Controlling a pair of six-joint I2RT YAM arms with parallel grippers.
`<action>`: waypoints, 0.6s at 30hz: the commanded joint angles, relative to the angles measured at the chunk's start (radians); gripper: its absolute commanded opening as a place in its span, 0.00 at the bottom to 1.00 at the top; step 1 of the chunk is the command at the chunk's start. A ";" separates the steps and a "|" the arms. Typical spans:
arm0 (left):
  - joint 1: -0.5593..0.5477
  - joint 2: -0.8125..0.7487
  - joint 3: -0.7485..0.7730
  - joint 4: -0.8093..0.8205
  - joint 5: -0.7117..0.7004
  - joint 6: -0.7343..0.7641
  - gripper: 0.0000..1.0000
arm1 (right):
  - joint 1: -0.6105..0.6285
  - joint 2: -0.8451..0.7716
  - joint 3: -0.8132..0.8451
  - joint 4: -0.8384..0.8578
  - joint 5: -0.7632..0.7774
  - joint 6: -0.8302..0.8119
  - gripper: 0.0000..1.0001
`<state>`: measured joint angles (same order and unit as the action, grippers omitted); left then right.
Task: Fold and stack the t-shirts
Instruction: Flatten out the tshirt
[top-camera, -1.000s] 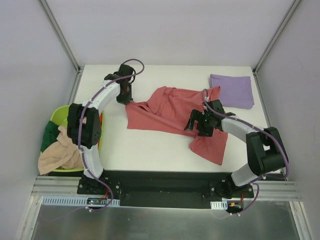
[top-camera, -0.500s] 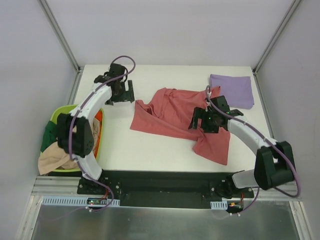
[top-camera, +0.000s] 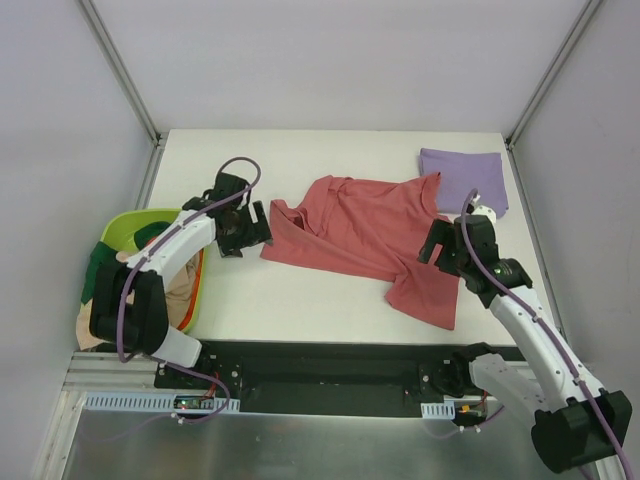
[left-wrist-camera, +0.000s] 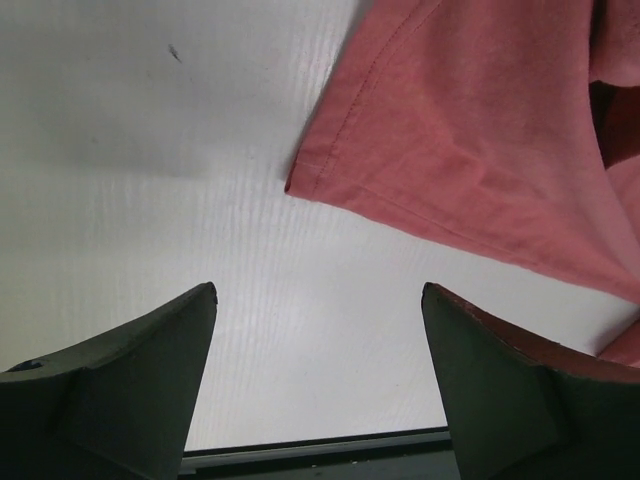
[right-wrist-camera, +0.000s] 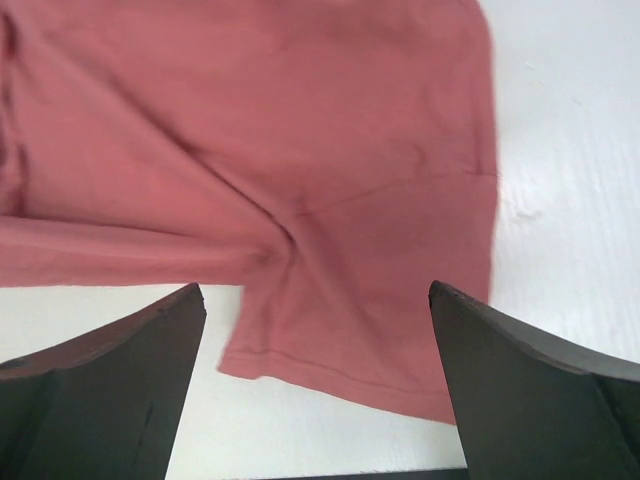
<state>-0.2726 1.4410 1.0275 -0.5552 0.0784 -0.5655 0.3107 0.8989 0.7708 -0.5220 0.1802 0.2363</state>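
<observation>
A red t-shirt lies spread out but rumpled in the middle of the white table, one sleeve pointing to the near right. A folded purple t-shirt rests at the far right. My left gripper hovers open just left of the red shirt's left edge; in the left wrist view the left gripper holds nothing and the shirt's corner lies ahead of it. My right gripper is open over the shirt's right side; in the right wrist view the right gripper is empty above the sleeve hem.
A green basket with several crumpled garments sits off the table's left edge beside the left arm. Metal frame posts stand at the far corners. The table's front edge shows at the bottom of the left wrist view.
The left gripper let go of the shirt's left corner, opened and drew back toward the near side. The right arm pulled back to the right. The shirt now lies flatter.
</observation>
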 joint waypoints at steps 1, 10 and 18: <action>-0.031 0.103 0.060 0.043 0.024 -0.054 0.80 | -0.012 -0.037 -0.027 -0.079 0.137 0.021 0.96; -0.051 0.271 0.137 0.029 -0.009 -0.040 0.61 | -0.025 -0.034 -0.028 -0.118 0.168 -0.017 0.96; -0.054 0.323 0.155 0.009 -0.034 -0.053 0.53 | -0.038 -0.018 -0.034 -0.125 0.193 -0.032 0.96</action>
<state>-0.3153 1.7416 1.1378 -0.5220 0.0635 -0.5961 0.2836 0.8799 0.7380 -0.6270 0.3351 0.2234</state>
